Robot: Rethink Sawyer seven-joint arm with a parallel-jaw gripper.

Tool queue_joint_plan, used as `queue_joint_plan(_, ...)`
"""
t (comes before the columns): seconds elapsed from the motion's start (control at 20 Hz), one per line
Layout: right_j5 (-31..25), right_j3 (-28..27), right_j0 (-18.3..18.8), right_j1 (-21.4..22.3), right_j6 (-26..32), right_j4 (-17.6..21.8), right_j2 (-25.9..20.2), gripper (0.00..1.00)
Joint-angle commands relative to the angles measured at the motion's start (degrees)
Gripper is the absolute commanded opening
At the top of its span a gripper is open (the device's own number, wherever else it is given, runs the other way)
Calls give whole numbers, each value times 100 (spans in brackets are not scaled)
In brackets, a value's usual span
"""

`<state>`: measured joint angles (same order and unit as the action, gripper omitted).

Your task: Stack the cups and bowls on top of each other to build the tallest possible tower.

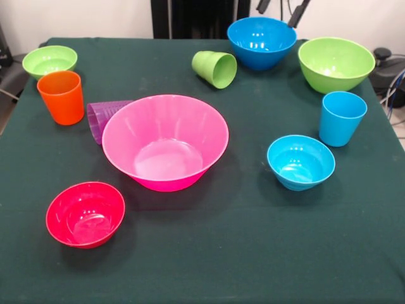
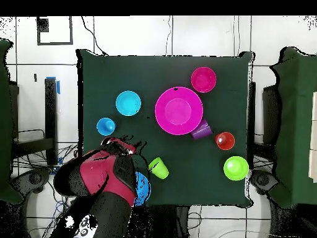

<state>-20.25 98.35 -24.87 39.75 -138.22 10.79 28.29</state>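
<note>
Front view
Surface: dark green cloth, matte, filling most of the frame.
Large pink bowl: centre of frame, glossy translucent plastic, wide flaring rim, upright and empty.
Purple cup: faintly ribbed tumbler lying on its side, partly hidden behind the pink bowl's left wall.
Orange cup: upright, tapered, left of frame, just beside the purple cup.
Small green bowl: upper left, round and shiny.
Red bowl: lower left, glossy, standing alone.
Light green cup: upper centre, tipped on its side, mouth toward the camera.
Medium blue bowl: top centre-right, deep and glossy.
Medium green bowl: upper right.
Light blue cup: right of frame, upright.
Small light blue bowl: right of centre, below that cup.
Gripper: only dark tips at the top edge; the jaws are wide open.

Overhead view
Arm: red and black bulk at lower left, covering part of the medium blue bowl.
Stacking: every piece stands or lies apart; nothing is nested.
</note>
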Motion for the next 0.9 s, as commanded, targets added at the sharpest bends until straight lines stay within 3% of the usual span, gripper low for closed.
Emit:
queue_joint_plan(0.05, -404, 491, 199, 183, -275, -180, -775, 100)
queue_joint_plan(0.35, -445, 382, -122, 45, -449, -38, -480, 100)
queue_joint_plan(0.55, -432, 64, -572, -252, -458, 285, 6, 100)
queue_joint_plan(0.6, -297, 91, -519, -267, -411, 289, -45, 100)
queue_joint_plan(0.75, -2, 508, 299, 13, 28, 51, -858, 100)
queue_joint_plan(0.9, 55, 717, 826, 192, 340, 71, -1271, 100)
